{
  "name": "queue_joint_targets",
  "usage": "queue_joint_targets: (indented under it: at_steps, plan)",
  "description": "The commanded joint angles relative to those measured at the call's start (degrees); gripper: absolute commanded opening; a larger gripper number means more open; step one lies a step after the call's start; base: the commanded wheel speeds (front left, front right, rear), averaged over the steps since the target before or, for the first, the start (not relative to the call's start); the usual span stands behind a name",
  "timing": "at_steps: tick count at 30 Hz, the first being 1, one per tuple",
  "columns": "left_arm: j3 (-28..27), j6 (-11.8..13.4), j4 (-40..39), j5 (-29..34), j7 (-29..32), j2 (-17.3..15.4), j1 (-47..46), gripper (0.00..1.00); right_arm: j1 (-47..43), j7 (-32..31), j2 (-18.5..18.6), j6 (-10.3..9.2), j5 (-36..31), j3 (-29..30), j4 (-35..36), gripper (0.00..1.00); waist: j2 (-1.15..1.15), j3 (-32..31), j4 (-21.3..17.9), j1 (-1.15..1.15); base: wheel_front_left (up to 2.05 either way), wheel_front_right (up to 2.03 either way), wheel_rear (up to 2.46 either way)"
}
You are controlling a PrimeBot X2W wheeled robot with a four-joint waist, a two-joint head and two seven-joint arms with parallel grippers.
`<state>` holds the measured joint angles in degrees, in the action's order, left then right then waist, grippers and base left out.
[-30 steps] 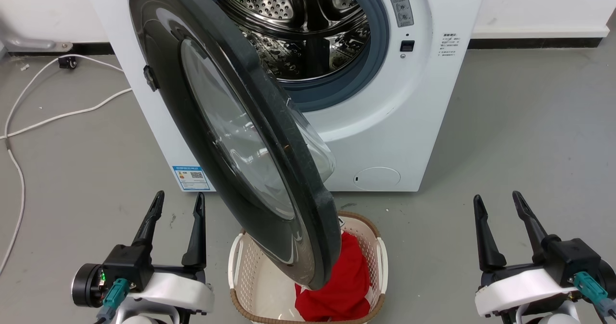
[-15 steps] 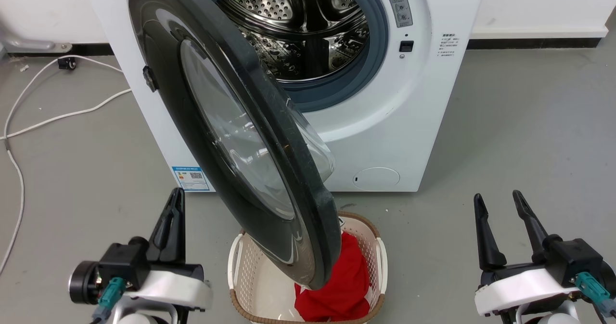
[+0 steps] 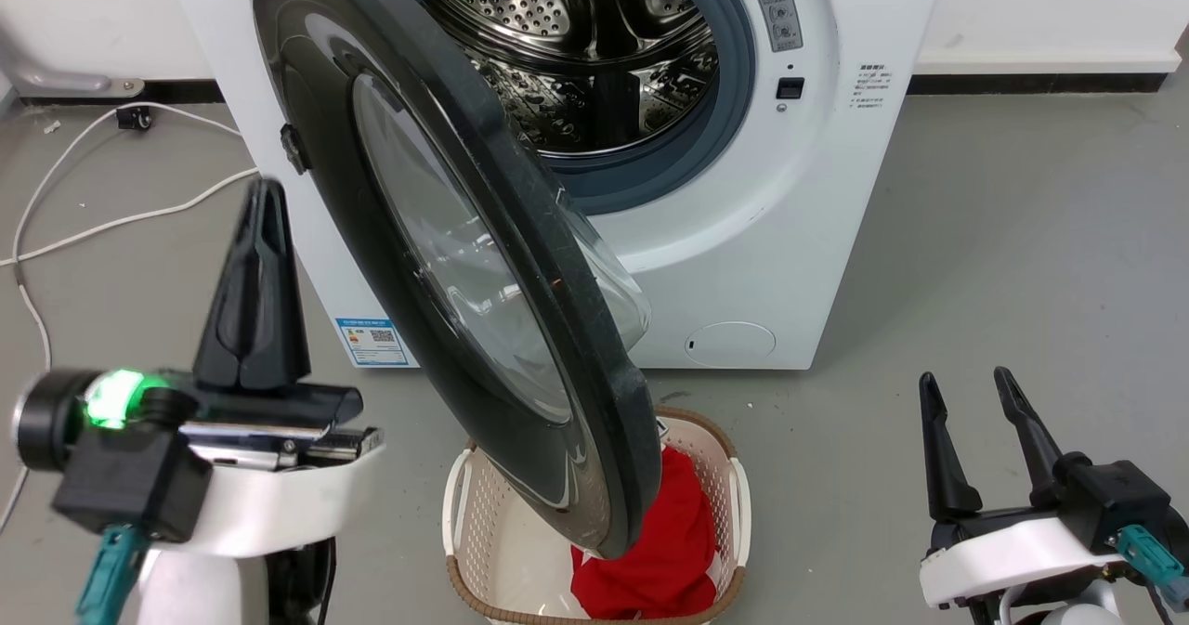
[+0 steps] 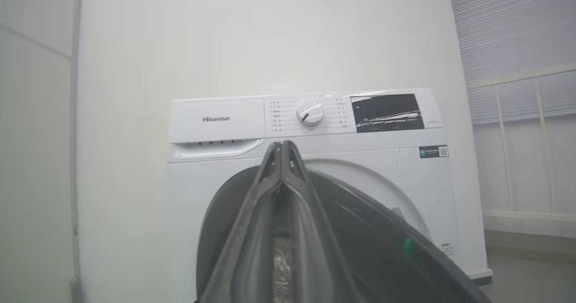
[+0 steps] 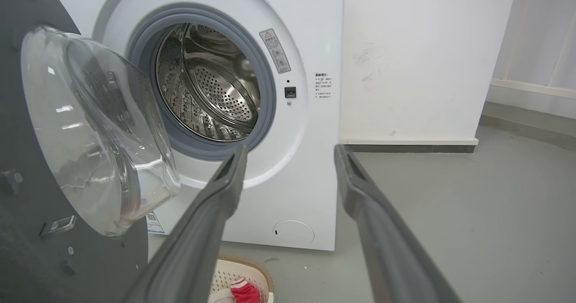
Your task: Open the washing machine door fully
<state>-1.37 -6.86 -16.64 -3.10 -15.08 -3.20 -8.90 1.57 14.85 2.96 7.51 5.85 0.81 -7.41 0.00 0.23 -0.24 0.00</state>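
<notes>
Two grippers show in the head view. The left gripper (image 3: 263, 200) stands raised at the near left, its two dark fingers pressed together with nothing between them (the left wrist view shows the tips meeting in a point). It sits just left of the washing machine door (image 3: 464, 263), on the side of the door's glossy outer face. I cannot tell whether it touches that face.

The door hangs partly open. Its hinged side is at the left of the white washing machine (image 3: 790, 235), and its free edge is swung out toward the near side. The right wrist view shows its inner side, with the clear glass bowl bulging toward the machine. Behind the door the steel drum (image 3: 594, 49) lies uncovered inside its grey rubber ring.

The right gripper (image 3: 963, 379) is low at the near right, well apart from the door, with its fingers spread and empty.

On the grey floor (image 3: 1022, 281) a pale laundry basket (image 3: 734, 476) stands under the door's lower edge, with a red cloth (image 3: 669, 551) in it. A white cable (image 3: 111, 226) trails across the floor at the far left.
</notes>
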Motion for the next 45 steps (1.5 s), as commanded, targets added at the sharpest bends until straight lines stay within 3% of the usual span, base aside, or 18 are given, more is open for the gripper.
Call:
queue_joint_targets:
  at_steps: [1,7,12,20,25,34,45]
  plan:
    - [0.55,0.14,-2.48,0.37,-0.13,0.09,-1.32,0.00,0.80,0.12,-0.16,-0.04,0.38,0.09,-0.13,1.00,0.00,0.05,-0.04,0.00,0.00,0.00,0.00]
    - [4.94,-0.04,-9.96,0.03,-0.11,0.22,-3.94,0.00,0.69,0.15,-0.16,-0.04,0.50,0.06,-0.48,1.00,0.00,0.07,-0.28,0.00,0.00,0.00,0.00]
    - [13.12,-0.47,-12.20,-0.99,-0.09,0.24,-5.35,0.00,0.57,0.17,-0.16,-0.03,0.66,0.10,-0.61,1.00,0.00,0.05,-0.56,0.00,0.00,0.00,0.00]
    - [31.14,-0.57,-8.06,-6.29,0.69,-3.00,-3.17,0.00,0.16,0.19,-0.16,-0.04,0.84,-0.18,-0.96,1.00,0.00,-0.17,-1.05,0.00,0.00,0.00,0.00]
    - [37.40,-0.59,-4.57,-9.53,4.12,-5.63,0.36,0.00,-0.39,0.13,-0.15,-0.03,1.04,-0.14,-1.03,1.00,0.00,-0.35,-1.00,0.00,0.00,0.00,0.00]
    - [40.17,-0.46,4.61,-11.89,7.23,-8.14,5.14,0.00,0.05,-0.56,-0.15,-0.03,1.17,-0.52,-1.05,1.00,0.00,0.23,-0.37,0.00,0.00,0.00,0.00]
    - [38.51,1.29,15.32,-12.25,4.15,-4.54,0.20,0.00,1.09,-0.92,-0.15,-0.03,1.65,-0.99,-1.43,1.00,0.00,1.30,-0.93,0.00,0.00,0.00,0.00]
